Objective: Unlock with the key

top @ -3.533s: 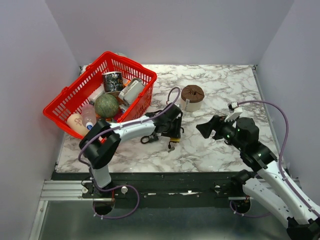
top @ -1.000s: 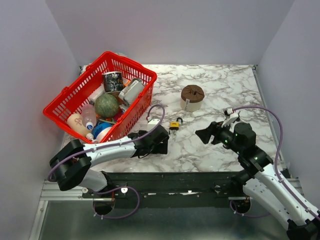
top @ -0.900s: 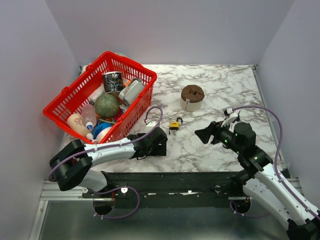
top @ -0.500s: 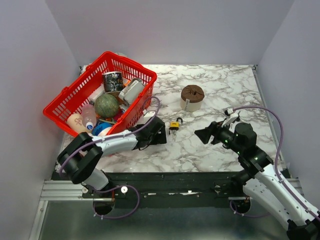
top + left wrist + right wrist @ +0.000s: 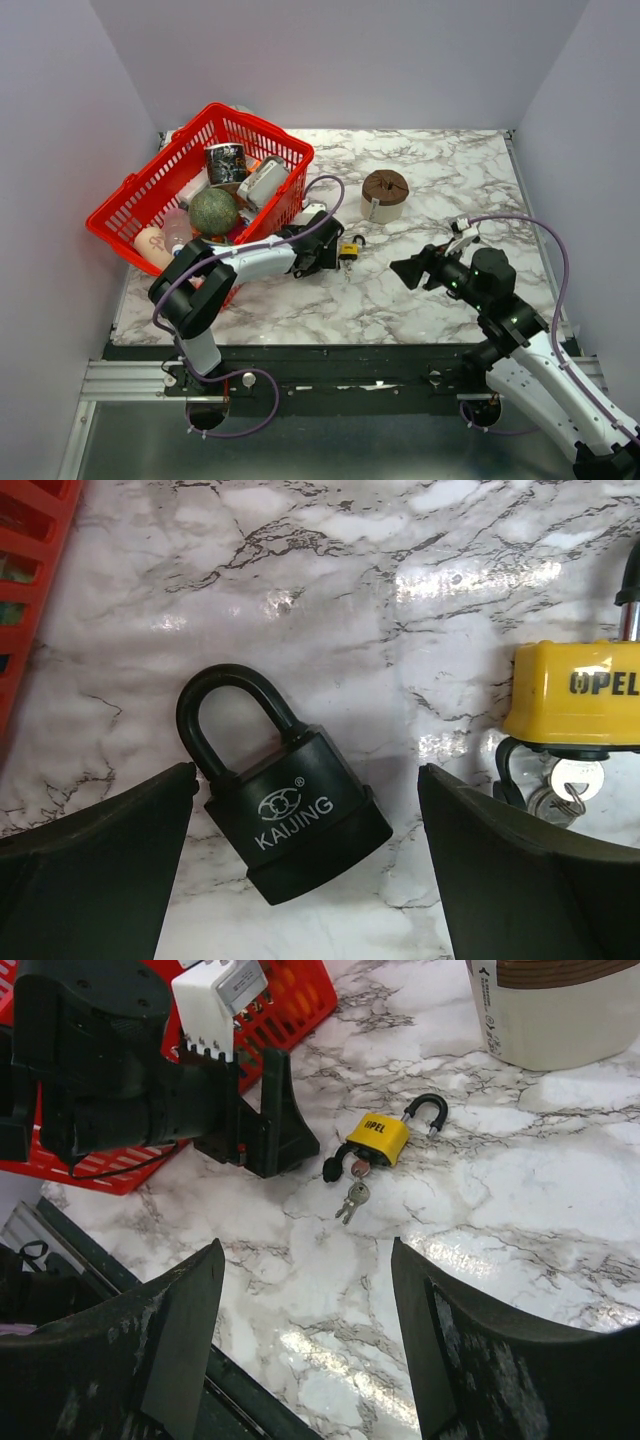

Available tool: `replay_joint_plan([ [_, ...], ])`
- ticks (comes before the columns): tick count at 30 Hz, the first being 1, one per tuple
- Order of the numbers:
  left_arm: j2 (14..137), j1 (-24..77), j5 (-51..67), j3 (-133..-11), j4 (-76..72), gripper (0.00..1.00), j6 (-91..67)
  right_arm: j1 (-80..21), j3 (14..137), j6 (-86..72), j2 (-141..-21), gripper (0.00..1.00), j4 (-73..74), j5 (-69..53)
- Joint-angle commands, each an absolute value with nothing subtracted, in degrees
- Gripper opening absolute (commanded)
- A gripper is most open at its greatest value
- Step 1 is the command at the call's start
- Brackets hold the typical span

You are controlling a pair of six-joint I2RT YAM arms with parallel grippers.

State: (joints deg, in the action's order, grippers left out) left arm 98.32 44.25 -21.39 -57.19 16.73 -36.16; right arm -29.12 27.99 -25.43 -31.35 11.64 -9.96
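Near the middle of the white marble tabletop [image 5: 440, 170], a little closer to its near edge than to its far edge, the tiny silvery key with a silvery head [image 5: 352, 1197] lies flat on its small ring. It is right at the base of the yellow-bodied padlock [image 5: 378, 1137]. The padlock's black cap sits against that base, and whether the key's blade is in the keyhole cannot be told.

The key looks light, thin and rigid. It is smooth metal on a glossy top, so it would likely skid if pushed and swing loosely on its ring once lifted. The best hold is probably across the broader silvery head, pinched on its flat faces, not on the slim blade.

The bunch's long axis runs roughly from the far edge to the near edge, and the silvery ends point toward the near edge, away from the padlock.

The left gripper [image 5: 322, 254] is spread wide and holds nothing. It sits low beside the red plastic basket [image 5: 272, 215], with the black padlock [image 5: 290, 825] between its fingers and touching neither. The right gripper [image 5: 400, 269] is parted and empty, and it is well to the right of the key, facing it.
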Motion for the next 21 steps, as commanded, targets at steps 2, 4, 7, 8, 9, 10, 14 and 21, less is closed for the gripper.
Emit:
replay_joint_plan([
  [2,100.1,44.2,-24.3,-59.0,20.8,0.98,-34.9,-28.9,27.2,-24.5,-31.6,0.75,11.8,-9.8],
  [4,99.7,44.2,-25.0,-58.2,22.2,0.96,-35.9,-28.9,27.1,-24.4,-31.5,0.75,11.8,-9.8],
  [7,97.9,44.2,-24.6,-56.2,22.5,0.93,-38.6,-28.9,26.8,-24.4,-31.6,0.75,11.3,-9.6],
  [8,97.1,44.2,-24.2,-55.6,22.2,0.90,-38.9,-28.9,26.7,-24.4,-31.7,0.75,11.3,-9.7],
  [9,96.8,44.2,-23.7,-55.1,21.9,0.89,-39.5,-28.9,26.6,-24.4,-31.9,0.75,11.2,-9.9],
  [10,96.6,44.2,-22.9,-54.2,20.9,0.89,-39.7,-28.9,26.6,-24.5,-31.9,0.75,11.1,-9.9],
  [14,96.6,44.2,-21.5,-53.5,19.1,0.79,-39.6,-28.9,26.4,-24.4,-32.0,0.75,10.9,-10.4],
  [21,96.2,44.1,-20.7,-53.4,18.8,0.64,-39.7,-28.9,25.6,-24.6,-30.6,0.75,11.1,-10.0],
])
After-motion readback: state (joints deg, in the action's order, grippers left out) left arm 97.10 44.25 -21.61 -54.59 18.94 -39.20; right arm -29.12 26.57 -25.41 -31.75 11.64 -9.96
